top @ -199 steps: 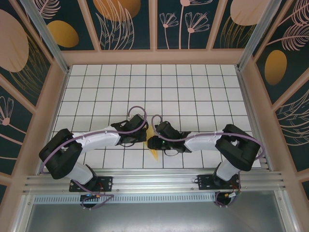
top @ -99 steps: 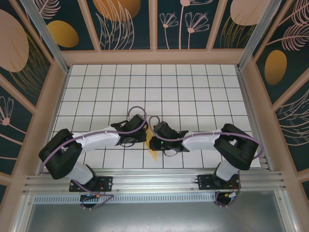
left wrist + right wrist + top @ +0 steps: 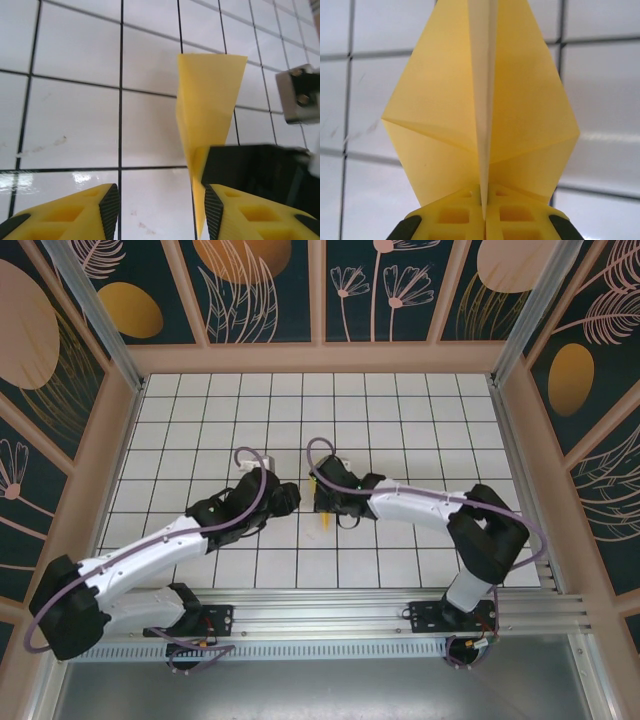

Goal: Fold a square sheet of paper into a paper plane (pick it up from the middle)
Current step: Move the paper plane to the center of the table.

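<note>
Right claw (image 3: 484, 212) clamped on paper plane (image 3: 525, 110), left claw (image 3: 161, 205) apart just beside, over gridded table (image 3: 70, 125)

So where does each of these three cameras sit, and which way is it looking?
Top external: fixed above and behind the arms, looking down at the table; both arms show, bases at the bottom, left end effector beside the paper plane, right end effector holding it.
Left wrist: on the left arm's wrist, looking past its own open fingers at the paper plane and tiles.
Right wrist: on the right arm's wrist, looking along its own shut fingers pinching the paper plane.
Shared: all three see the paper plane and tiles.
</note>
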Controlling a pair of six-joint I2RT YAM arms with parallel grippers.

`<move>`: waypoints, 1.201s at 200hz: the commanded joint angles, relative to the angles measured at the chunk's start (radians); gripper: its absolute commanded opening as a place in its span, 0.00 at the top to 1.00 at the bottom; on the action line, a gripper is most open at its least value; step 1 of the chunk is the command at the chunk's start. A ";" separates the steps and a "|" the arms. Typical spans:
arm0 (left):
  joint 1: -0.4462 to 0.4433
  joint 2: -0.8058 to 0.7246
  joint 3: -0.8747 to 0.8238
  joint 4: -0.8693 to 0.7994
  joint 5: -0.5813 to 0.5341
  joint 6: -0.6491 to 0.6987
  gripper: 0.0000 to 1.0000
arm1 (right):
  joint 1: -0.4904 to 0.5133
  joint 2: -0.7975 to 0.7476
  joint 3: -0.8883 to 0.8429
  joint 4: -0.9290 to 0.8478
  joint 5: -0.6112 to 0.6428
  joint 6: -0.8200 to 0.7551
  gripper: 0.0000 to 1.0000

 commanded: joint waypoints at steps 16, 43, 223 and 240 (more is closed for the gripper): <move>0.003 -0.062 -0.057 -0.052 -0.099 -0.030 0.47 | -0.056 0.143 0.128 -0.170 0.043 -0.063 0.89; 0.001 -0.084 -0.081 -0.054 -0.098 -0.038 0.47 | -0.074 0.239 0.215 -0.208 0.025 -0.091 0.88; 0.004 -0.033 -0.083 -0.030 -0.096 -0.021 0.47 | -0.082 0.395 0.181 -0.192 -0.038 -0.084 0.78; 0.004 -0.032 -0.084 -0.026 -0.094 -0.018 0.47 | -0.083 0.409 0.202 -0.215 -0.028 -0.099 0.78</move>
